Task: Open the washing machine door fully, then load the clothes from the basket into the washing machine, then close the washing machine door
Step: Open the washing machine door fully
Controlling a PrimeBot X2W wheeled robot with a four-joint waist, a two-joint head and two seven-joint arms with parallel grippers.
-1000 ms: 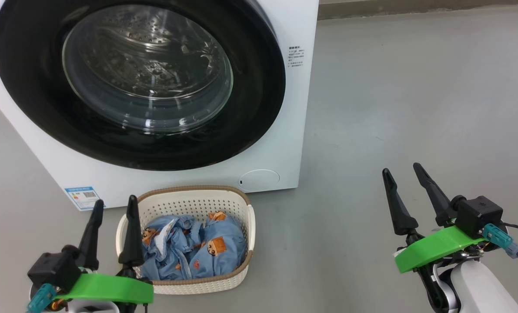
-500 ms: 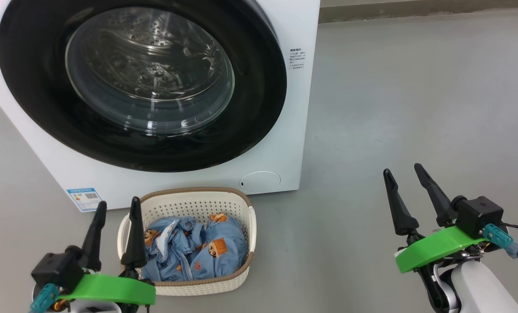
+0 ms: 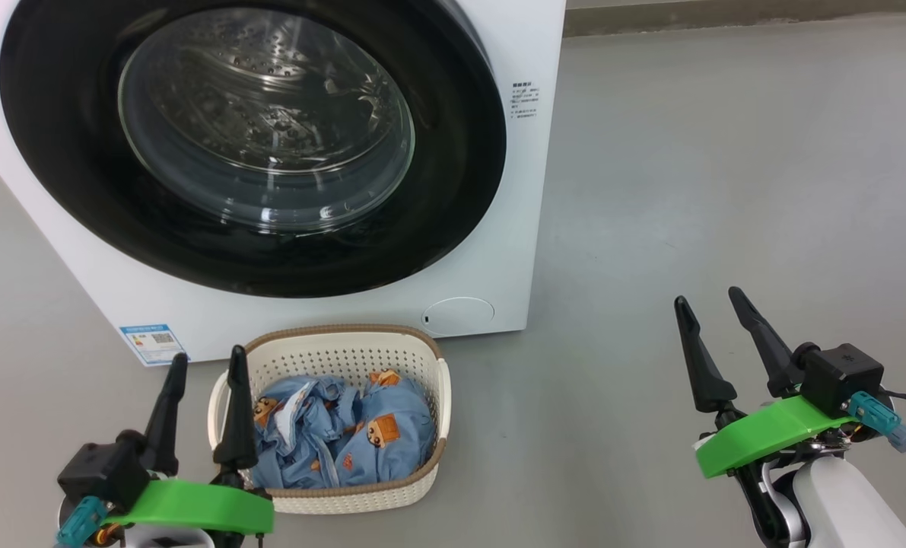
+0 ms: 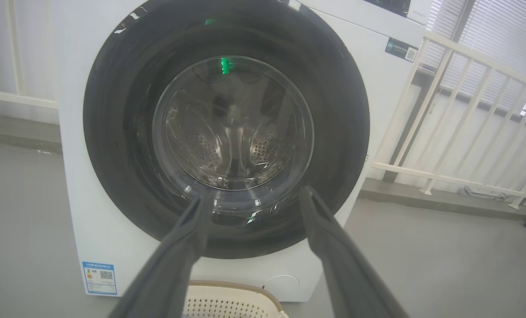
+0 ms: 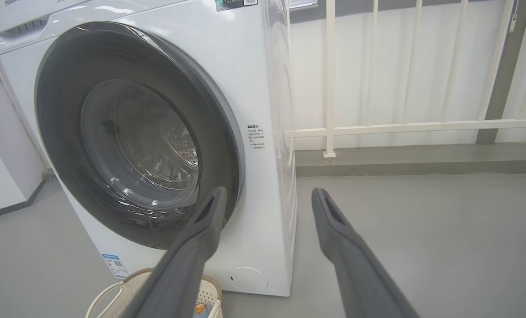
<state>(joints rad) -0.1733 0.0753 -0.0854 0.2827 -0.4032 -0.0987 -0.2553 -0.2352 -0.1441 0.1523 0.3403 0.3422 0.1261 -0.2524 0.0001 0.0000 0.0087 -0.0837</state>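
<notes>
The washing machine (image 3: 532,198) stands at the upper left, and its glossy black door (image 3: 453,152) lies against the front with the steel drum showing through the glass. Below it on the floor sits the cream basket (image 3: 433,415), holding the light blue clothes (image 3: 361,434). My left gripper (image 3: 208,356) hangs open just left of the basket, its inner finger over the rim. It points at the door (image 4: 117,132). Far to the right over bare floor, my right gripper (image 3: 707,297) is open and empty. It faces the machine's right front corner (image 5: 263,66).
Grey floor (image 3: 726,152) stretches to the right of the machine. A white railing (image 5: 329,79) runs along the wall behind and beside it. A blue label (image 3: 148,342) is stuck on the machine's lower left corner.
The head view has shifted slightly, so machine and basket sit a little further right. Both grippers stay open in about the same places.
</notes>
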